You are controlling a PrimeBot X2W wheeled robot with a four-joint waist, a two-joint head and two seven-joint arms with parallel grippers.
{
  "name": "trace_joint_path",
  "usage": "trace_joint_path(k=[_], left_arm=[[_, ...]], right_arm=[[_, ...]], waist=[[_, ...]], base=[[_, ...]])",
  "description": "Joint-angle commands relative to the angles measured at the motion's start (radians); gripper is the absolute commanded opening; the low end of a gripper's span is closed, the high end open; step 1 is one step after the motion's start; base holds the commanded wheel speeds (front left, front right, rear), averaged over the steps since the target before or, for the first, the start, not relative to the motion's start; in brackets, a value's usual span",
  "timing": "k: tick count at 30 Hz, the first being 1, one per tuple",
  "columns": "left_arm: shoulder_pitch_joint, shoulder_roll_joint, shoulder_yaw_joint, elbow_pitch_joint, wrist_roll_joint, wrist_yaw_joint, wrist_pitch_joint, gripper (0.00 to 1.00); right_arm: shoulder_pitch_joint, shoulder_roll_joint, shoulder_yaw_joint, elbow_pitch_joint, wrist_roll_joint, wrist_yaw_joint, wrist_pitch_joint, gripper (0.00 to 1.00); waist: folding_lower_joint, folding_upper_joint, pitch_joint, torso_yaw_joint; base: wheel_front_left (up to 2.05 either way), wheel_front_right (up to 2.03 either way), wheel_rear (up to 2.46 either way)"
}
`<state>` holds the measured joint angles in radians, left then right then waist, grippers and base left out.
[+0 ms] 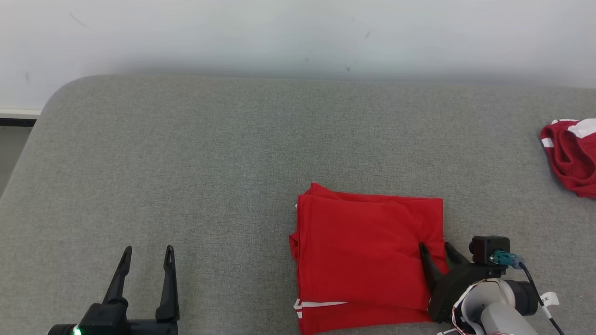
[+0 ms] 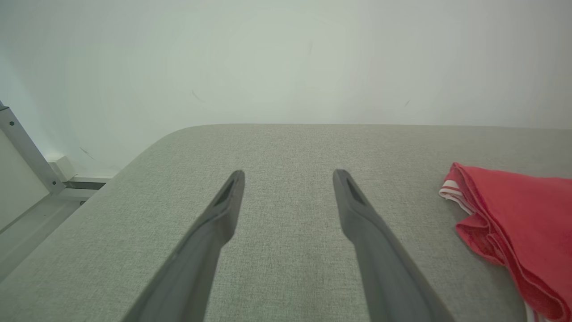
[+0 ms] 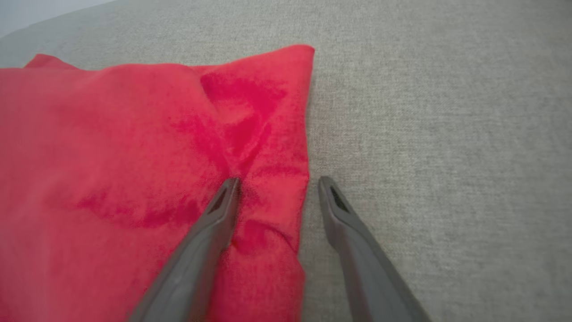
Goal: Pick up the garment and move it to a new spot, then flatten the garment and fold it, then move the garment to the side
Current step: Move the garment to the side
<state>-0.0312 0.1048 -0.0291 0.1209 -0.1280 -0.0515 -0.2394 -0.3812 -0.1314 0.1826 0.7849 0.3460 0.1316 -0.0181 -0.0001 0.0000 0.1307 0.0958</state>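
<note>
Garment lies folded, edge straddled by spread right tool.

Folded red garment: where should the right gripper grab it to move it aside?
Right-hand edge of the folded red garment, from the right: its layers end in one straight edge there, and the open right gripper straddles it.

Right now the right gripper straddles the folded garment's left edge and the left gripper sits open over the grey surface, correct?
No. The right gripper straddles the garment's right edge, not its left: the head view shows one finger on the cloth, the other off it. The left gripper does sit open over the grey surface.
</note>
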Motion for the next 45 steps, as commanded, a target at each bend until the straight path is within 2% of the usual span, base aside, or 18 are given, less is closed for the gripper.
trace_joint_path(k=[1, 7, 17, 26, 28, 31, 40, 45], left_arm=[[-0.014, 0.002, 0.000, 0.003, -0.011, 0.005, -0.007, 1.00], [-0.009, 0.005, 0.007, 0.006, -0.021, 0.010, -0.012, 1.00], [-0.049, 0.007, -0.008, -0.017, -0.020, 0.010, -0.016, 1.00], [-0.138, 0.038, -0.024, -0.076, -0.006, -0.005, -0.016, 1.00], [-0.164, 0.058, -0.023, -0.108, 0.002, -0.005, -0.008, 1.00], [-0.184, 0.083, -0.017, -0.137, 0.013, -0.004, 0.015, 1.00], [-0.187, 0.149, 0.003, -0.274, 0.044, 0.010, 0.083, 1.00], [-0.180, 0.167, 0.005, -0.352, 0.058, 0.016, 0.112, 1.00]], right_arm=[[0.023, 0.021, 0.026, 0.042, 0.020, -0.002, 0.018, 0.00], [-0.022, 0.002, 0.057, 0.059, 0.058, -0.002, -0.006, 0.00], [-0.222, -0.099, 0.135, 0.008, 0.085, -0.002, -0.027, 0.00], [-0.447, -0.240, 0.174, -0.053, 0.116, -0.002, -0.013, 0.00], [-0.513, -0.295, 0.185, -0.068, 0.124, -0.002, -0.019, 0.00], [-0.565, -0.335, 0.197, -0.080, 0.127, -0.002, -0.023, 0.00], [-0.686, -0.443, 0.226, -0.084, 0.137, -0.002, -0.003, 0.00], [-0.735, -0.494, 0.231, -0.068, 0.151, -0.002, 0.004, 0.00]], waist=[[0.0001, 0.0000, 0.002, 0.002], [0.0001, 0.0000, 0.012, -0.007], [0.0001, 0.0000, 0.094, -0.051], [0.0001, 0.0000, 0.277, -0.143], [0.0001, 0.0000, 0.336, -0.183], [0.0001, 0.0000, 0.386, -0.226], [0.0001, 0.0000, 0.486, -0.328], [0.0001, 0.0000, 0.509, -0.351]], base=[[0.00, 0.00, 0.00], [0.00, 0.00, 0.00], [0.00, 0.00, 0.00], [0.00, 0.00, 0.00], [0.00, 0.00, 0.00], [0.00, 0.00, 0.00], [0.00, 0.00, 0.00], [0.00, 0.00, 0.00]])
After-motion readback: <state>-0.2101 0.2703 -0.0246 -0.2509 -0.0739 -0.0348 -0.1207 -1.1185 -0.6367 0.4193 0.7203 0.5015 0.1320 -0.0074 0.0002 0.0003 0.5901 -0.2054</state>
